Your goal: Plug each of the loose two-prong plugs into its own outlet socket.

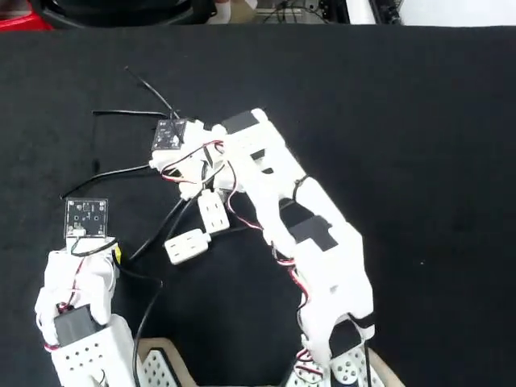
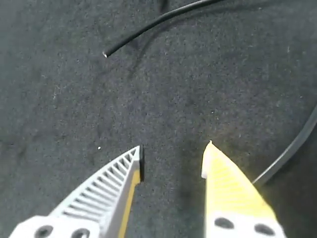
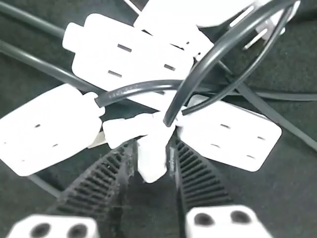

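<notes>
Here, the right gripper (image 3: pixel 151 146) clamps a white two-prong plug (image 3: pixel 151 166) amid the outlet sockets (image 3: pixel 126 57), while the left gripper (image 2: pixel 173 158) is partly open.
High view: the right arm (image 1: pixel 298 234) stretches over the black table (image 1: pixel 403 121) to the white sockets, and the left arm (image 1: pixel 76 322) sits well apart from them. Left wrist view: grey and yellow fingers (image 2: pixel 228 183) hang parted over bare cloth, a black cable (image 2: pixel 148 27) lying near. Right wrist view: the gripped plug lies between three sockets, its dark cord (image 3: pixel 218 52) looping over them; another plug (image 3: pixel 257 20) lies just beyond.
</notes>
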Tool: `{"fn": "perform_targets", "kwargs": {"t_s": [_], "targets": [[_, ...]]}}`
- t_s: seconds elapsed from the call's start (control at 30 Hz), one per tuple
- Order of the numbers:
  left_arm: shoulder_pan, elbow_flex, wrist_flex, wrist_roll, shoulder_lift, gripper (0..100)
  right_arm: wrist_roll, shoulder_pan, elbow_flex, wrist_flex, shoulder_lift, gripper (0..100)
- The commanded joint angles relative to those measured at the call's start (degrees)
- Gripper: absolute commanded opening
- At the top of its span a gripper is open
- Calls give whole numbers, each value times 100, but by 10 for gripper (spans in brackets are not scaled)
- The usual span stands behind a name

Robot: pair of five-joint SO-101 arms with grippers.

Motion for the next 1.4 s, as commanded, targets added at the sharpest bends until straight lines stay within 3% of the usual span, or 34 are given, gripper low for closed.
{"fn": "perform_targets", "kwargs": {"t_s": [0.0,0.13,0.37,0.73,0.87,1.03,1.2,1.37], "targets": [[-22,110,-97,-18,-44,202,-167,-185,-189,26,4,7],[-22,110,-97,-18,-44,202,-193,-176,-189,281,-13,11],[-22,110,-97,-26,-44,202,-879,-132,-295,905,-312,12],[-22,110,-97,-26,-44,202,-2066,360,-207,2760,-2299,12],[-22,110,-97,-26,-44,202,-2479,571,593,2769,-3266,12],[-22,110,-97,-26,-44,202,-3033,220,2818,1451,-5464,12],[-22,110,-97,-26,-44,202,-3903,-334,5684,-958,-7697,12],[-22,110,-97,-18,-44,202,-5073,-870,7521,-3332,-8127,12]]}}
